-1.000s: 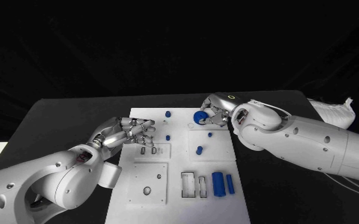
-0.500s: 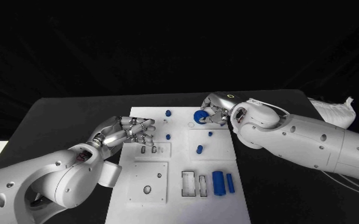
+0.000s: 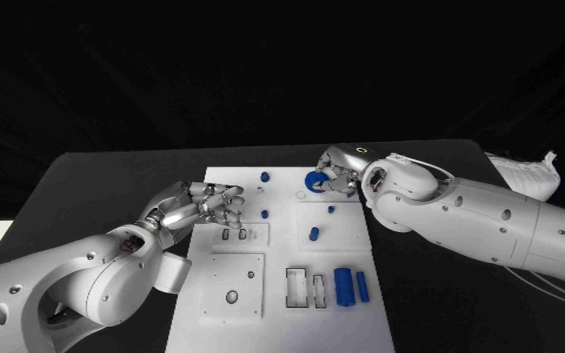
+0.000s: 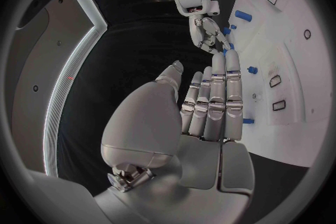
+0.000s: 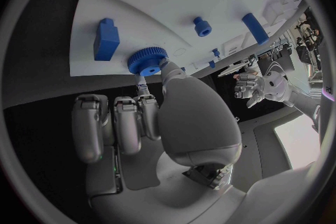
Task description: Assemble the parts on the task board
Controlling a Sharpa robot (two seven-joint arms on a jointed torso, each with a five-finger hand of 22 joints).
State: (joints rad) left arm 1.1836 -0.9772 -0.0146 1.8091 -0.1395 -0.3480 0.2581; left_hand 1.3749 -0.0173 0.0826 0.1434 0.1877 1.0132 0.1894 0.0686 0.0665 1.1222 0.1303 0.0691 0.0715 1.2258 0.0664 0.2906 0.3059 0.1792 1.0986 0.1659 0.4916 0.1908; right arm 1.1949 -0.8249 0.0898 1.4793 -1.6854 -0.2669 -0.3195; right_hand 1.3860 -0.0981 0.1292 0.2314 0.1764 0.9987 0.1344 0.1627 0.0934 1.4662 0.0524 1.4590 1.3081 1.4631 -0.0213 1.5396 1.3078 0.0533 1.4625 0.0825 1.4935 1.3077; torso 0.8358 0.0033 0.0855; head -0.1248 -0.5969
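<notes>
1. No clear shift since a second ago: the right robot hand (image 3: 335, 175) with its round blue ridged part (image 3: 316, 181) is still near the far end of the white task board (image 3: 236, 316), and the left robot hand (image 3: 210, 208) has stayed in place too.
2. Right robot hand: it pinches the blue ridged part (image 5: 147, 61) between thumb and a fingertip, the other fingers curled beneath, at the board's right edge near the far end.
3. Left robot hand (image 4: 210, 106): it holds nothing, fingers stretched out side by side, thumb apart, over the board's left edge.
4. Small blue pegs (image 3: 264, 216) stand on the board between the two hands, unmoved.
5. Nearer the robot, a thick blue cylinder (image 3: 343, 287) and a thinner blue bar (image 3: 362, 285) lie beside two rectangular slots (image 3: 297, 288), as before.
6. Under the board lies the black desk (image 3: 106, 189).
</notes>
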